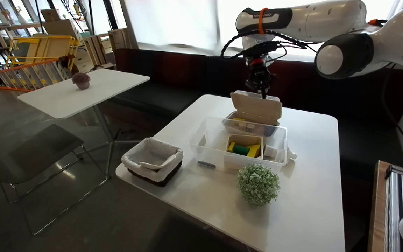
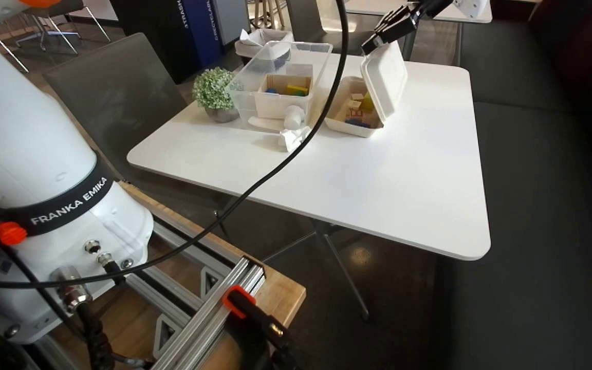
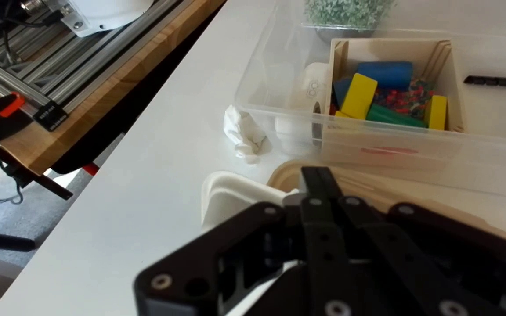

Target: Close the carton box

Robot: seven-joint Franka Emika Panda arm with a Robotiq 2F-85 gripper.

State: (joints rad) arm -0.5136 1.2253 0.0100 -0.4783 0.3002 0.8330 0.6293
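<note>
The worktop (image 2: 409, 185) is carrying the clear tub (image 2: 244, 106) and, just beside that tub, the carton box (image 2: 346, 127), which could be skidding into it under too hard a push. On the side away from the tub, the lid (image 2: 388, 79) is standing open; downward pressing could be buckling it. By its upper edge the end effector (image 3: 320, 181) is poising, fingers (image 3: 318, 215) together, contact unclear; slipping could be dropping the lid away from the tub. Blocks (image 2: 355, 104) inside may be obstructing closure.
</note>
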